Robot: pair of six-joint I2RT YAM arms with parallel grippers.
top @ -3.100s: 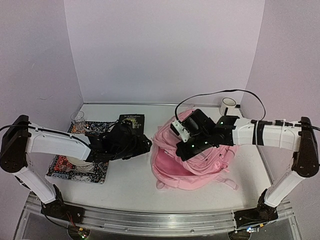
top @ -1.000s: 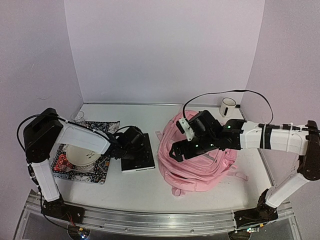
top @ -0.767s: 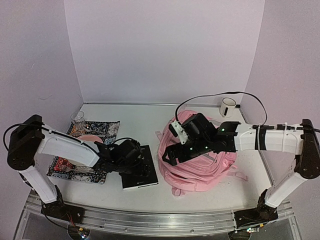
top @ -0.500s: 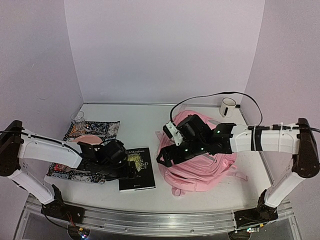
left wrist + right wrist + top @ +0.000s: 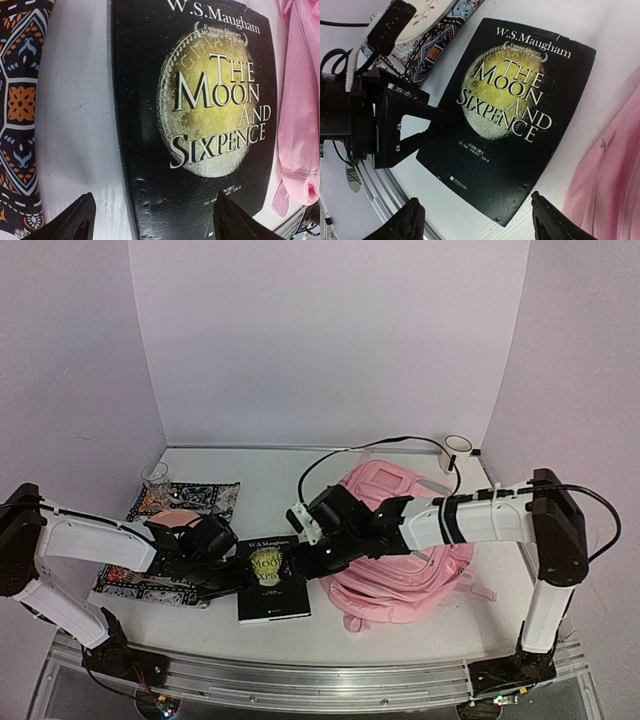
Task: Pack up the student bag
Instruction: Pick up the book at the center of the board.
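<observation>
Two sets of jaws over one book, and both stand wide open with nothing in them! The left gripper [image 5: 155, 225] has its fingertips spread across the lower end of the cover. The right gripper [image 5: 480, 222] hangs above the same cover, jaws just as wide.

The student bag [image 5: 405, 530] lies slumped just right of both pairs of jaws, its pink cloth touching or all but touching the book [image 5: 268, 575]; I can't tell which. That bag looks soft and floppy, probably light, and likely to sag rather than hold a mouth open. My call is a pinch on a zip edge or a strap, with one jaw lifting cloth. Whether any zip is open, I can't make out.

The book is the opposite: stiff, flat on the table [image 5: 290, 480], glossy and likely slick, so an edge grip looks best.

Left of the left jaws lies a patterned mat [image 5: 205, 498] carrying a plate [image 5: 172, 520], with a glass [image 5: 155, 477] beyond. A mug [image 5: 458, 447] stands well behind the bag. The real squeeze is two grippers crowding one book, where they could knock each other.
</observation>
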